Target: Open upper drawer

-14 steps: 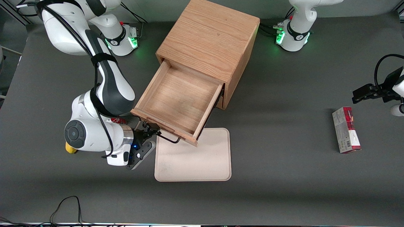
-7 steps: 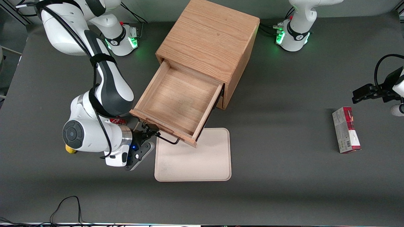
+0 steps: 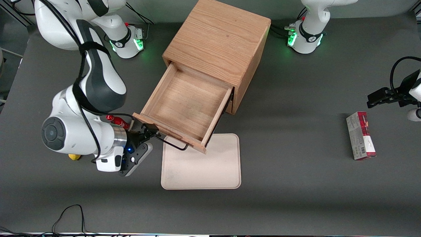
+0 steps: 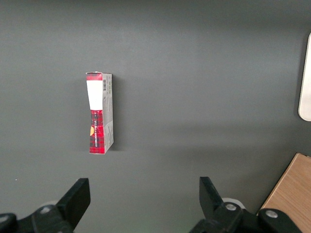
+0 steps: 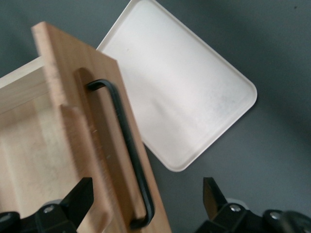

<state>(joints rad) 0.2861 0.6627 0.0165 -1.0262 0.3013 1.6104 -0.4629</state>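
Observation:
The upper drawer stands pulled far out of the oak cabinet, and its shallow wooden tray is bare inside. Its thin black wire handle runs along the drawer front, which also shows in the right wrist view with the handle. My right gripper is open at the handle's end toward the working arm. In the wrist view the gripper has its jaws wide apart on either side of the handle's end, touching nothing. The lower drawer is hidden under the open one.
A beige tray lies flat on the table below the drawer front, nearer the front camera; it also shows in the right wrist view. A red-and-white box lies toward the parked arm's end. A small yellow object and a red item sit by my arm.
My right arm has risen a little, and the gripper is still at the handle's end. The drawer has stayed put.

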